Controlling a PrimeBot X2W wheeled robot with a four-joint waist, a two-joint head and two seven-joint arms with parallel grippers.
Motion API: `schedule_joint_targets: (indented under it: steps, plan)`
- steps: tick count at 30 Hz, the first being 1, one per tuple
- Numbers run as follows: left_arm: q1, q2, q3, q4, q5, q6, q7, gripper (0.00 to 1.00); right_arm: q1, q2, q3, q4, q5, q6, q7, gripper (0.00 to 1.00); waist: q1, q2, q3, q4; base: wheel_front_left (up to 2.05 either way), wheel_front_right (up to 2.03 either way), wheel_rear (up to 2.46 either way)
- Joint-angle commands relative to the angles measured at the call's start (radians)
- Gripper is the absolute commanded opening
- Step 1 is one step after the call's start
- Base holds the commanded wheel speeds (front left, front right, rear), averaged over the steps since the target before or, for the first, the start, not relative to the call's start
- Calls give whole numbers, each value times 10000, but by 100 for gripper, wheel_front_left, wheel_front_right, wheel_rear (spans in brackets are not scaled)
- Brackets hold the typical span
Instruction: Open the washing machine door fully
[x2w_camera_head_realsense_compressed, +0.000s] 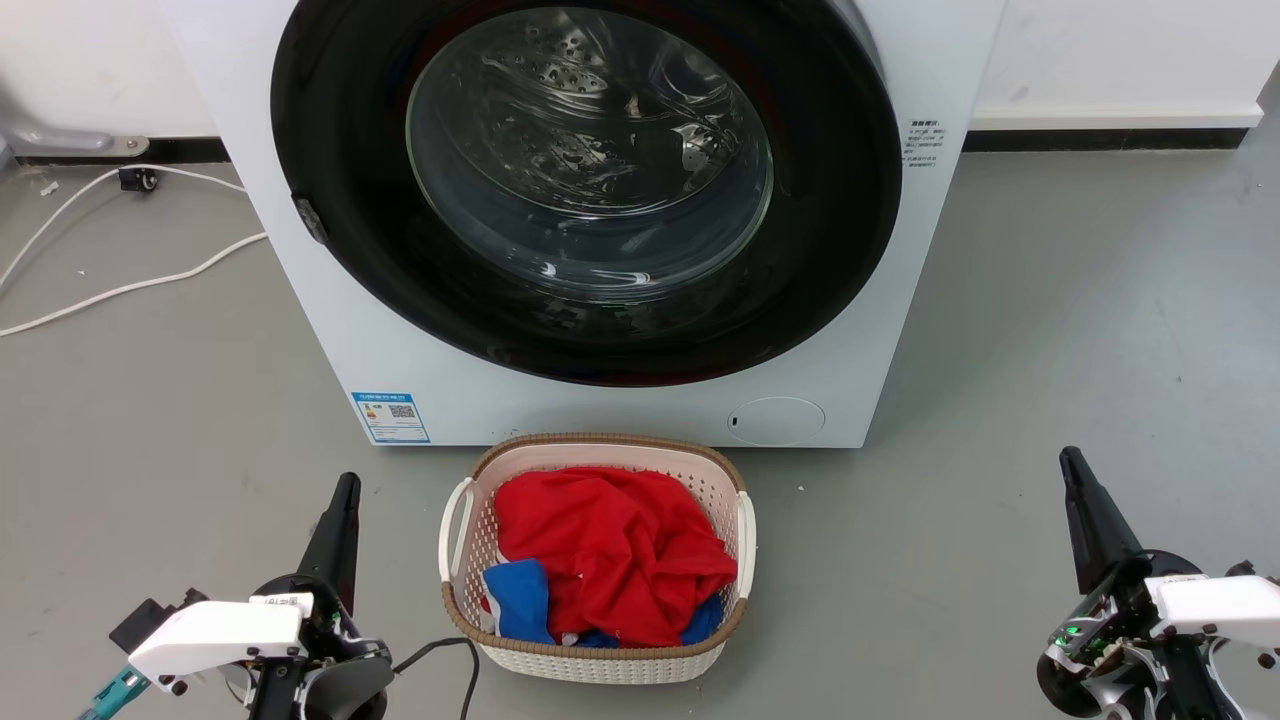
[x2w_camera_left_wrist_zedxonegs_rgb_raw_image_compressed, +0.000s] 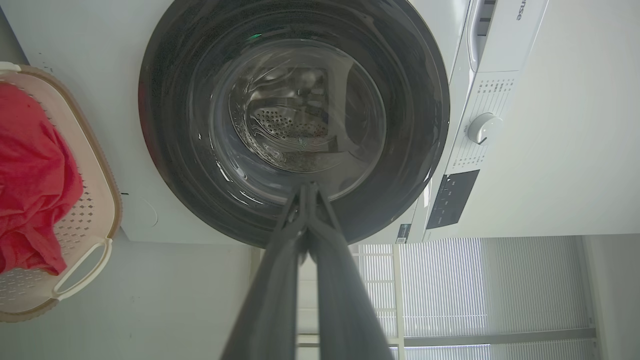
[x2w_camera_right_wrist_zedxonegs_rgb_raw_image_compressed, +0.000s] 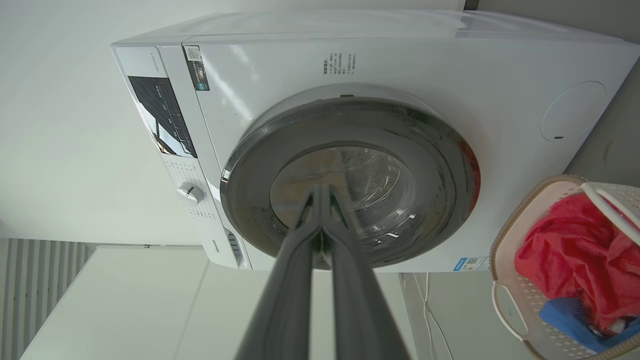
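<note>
Seeing washing machine door (x2w_camera_head_realsense_compressed: 590, 190) shut flush on washing machine (x2w_camera_head_realsense_compressed: 600, 412) front. Got left gripper (x2w_camera_head_realsense_compressed: 347, 485) & right gripper (x2w_camera_head_realsense_compressed: 1070, 462) pinched tight, empty, either side of basket (x2w_camera_head_realsense_compressed: 600, 662), well away frm door.

The washing machine (x2w_camera_head_realsense_compressed: 640, 415) stands ahead of me, backed against the wall (x2w_camera_head_realsense_compressed: 1100, 50). The washing machine door (x2w_camera_head_realsense_compressed: 588, 180) sits in its front face. The laundry basket (x2w_camera_head_realsense_compressed: 610, 441) stands on the floor (x2w_camera_head_realsense_compressed: 1050, 300) just before the machine, with clothes (x2w_camera_head_realsense_compressed: 610, 550) inside. My left gripper (x2w_camera_head_realsense_compressed: 346, 485) is left of the basket, and my right gripper (x2w_camera_head_realsense_compressed: 1070, 460) is well to its right. A cable (x2w_camera_head_realsense_compressed: 130, 287) lies left of the machine.
</note>
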Motion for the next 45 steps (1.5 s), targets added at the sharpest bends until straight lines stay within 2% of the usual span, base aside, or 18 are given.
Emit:
schedule_joint_targets:
  steps: [1,22,23,36,45]
  plan:
    - [-94,-2,34,12,34,-32,9,0,-97,38,-19,7,-65,29,49,0,0,-1,0,0,0,0,0]
    - [-95,-11,44,12,47,-32,23,0,-103,67,-58,10,-90,29,75,0,0,-1,0,0,0,0,0]
    - [14,-8,1,28,0,0,3,100,14,33,-44,27,-45,0,39,100,1,-1,0,0,0,0,0]
    - [10,-20,-788,-160,359,4,-664,100,225,-6,375,-176,-361,2,-514,100,0,-1,16,-34,0,0,0]
    - [-60,-24,-880,-249,2108,1,-1063,100,182,-271,787,-268,-1506,4,-977,100,0,-1,17,-43,0,0,0]
